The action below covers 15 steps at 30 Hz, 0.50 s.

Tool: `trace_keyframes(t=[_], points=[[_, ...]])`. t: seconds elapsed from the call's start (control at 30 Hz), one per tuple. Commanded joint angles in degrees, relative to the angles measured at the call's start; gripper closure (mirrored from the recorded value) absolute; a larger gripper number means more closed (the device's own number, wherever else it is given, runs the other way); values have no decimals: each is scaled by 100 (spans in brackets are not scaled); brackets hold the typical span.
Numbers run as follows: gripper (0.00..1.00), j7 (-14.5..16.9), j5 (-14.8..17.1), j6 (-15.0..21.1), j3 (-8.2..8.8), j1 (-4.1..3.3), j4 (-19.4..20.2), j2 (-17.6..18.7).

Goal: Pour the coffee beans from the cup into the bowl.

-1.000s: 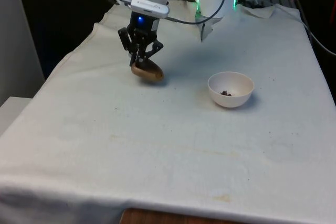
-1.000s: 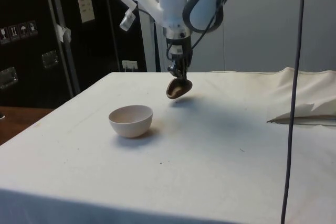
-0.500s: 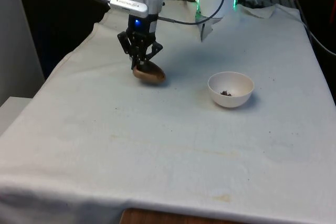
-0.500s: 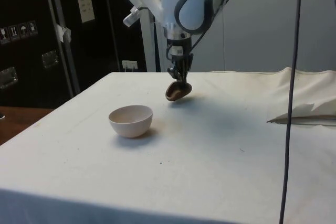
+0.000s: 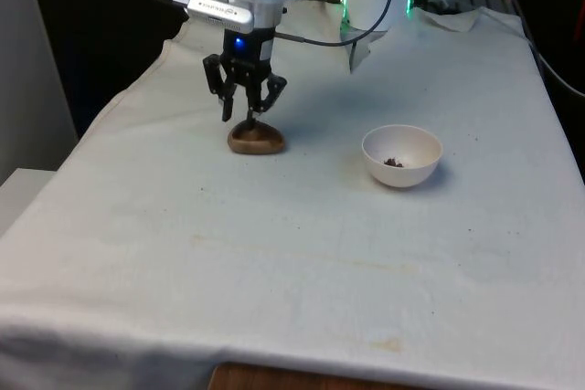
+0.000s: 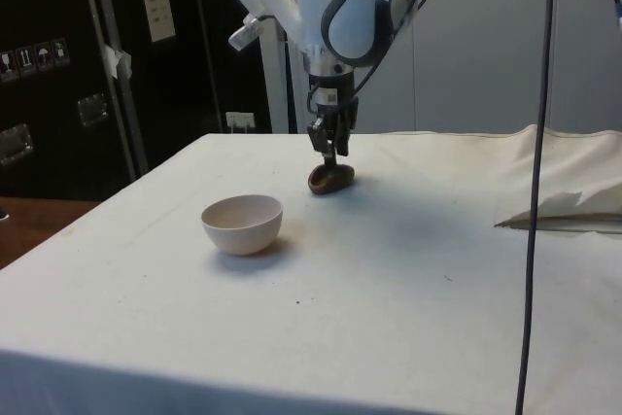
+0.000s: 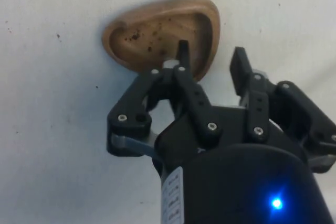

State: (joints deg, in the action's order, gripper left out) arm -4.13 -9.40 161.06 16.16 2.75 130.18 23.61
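Observation:
The brown wooden cup (image 5: 255, 140) sits upright on the white cloth, toward the front view's left of the white bowl (image 5: 402, 173). A few dark coffee beans (image 5: 394, 162) lie in the bottom of that bowl. My gripper (image 5: 242, 116) hangs just above the cup, open. In the wrist view the gripper (image 7: 210, 51) has one finger over the cup's (image 7: 157, 30) hollow and the other outside its rim, with the rim loose between them. The cup's inside shows only dark specks. From the side, the gripper (image 6: 330, 151) stands over the cup (image 6: 330, 179), behind the bowl (image 6: 242, 225).
A rumpled fold of cloth (image 6: 564, 206) lies at the side view's right, and a dark cable (image 6: 535, 191) hangs in front of it. More folded cloth (image 5: 366, 47) sits near the robot's base. The table's left edge (image 5: 101, 116) is well away from the cup.
The cup hung tilted in the shut gripper above the cloth. It has come down and now rests upright on the table, and the fingers have opened off it.

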Motion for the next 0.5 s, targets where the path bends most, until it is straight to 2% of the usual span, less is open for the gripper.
trace_keyframes(t=[0.0,0.17,0.2,0.23,0.3,0.37,0.47], points=[[58,11,17,-17,-17,11,11,-23],[32,0,0,-6,6,0,0,-6],[32,11,11,-23,-6,6,11,-29],[22,6,11,-23,-6,0,11,-29],[12,6,11,-23,-6,0,11,-29],[1,57,40,-69,-23,34,46,-126],[0,97,69,-115,-29,57,74,-241]])
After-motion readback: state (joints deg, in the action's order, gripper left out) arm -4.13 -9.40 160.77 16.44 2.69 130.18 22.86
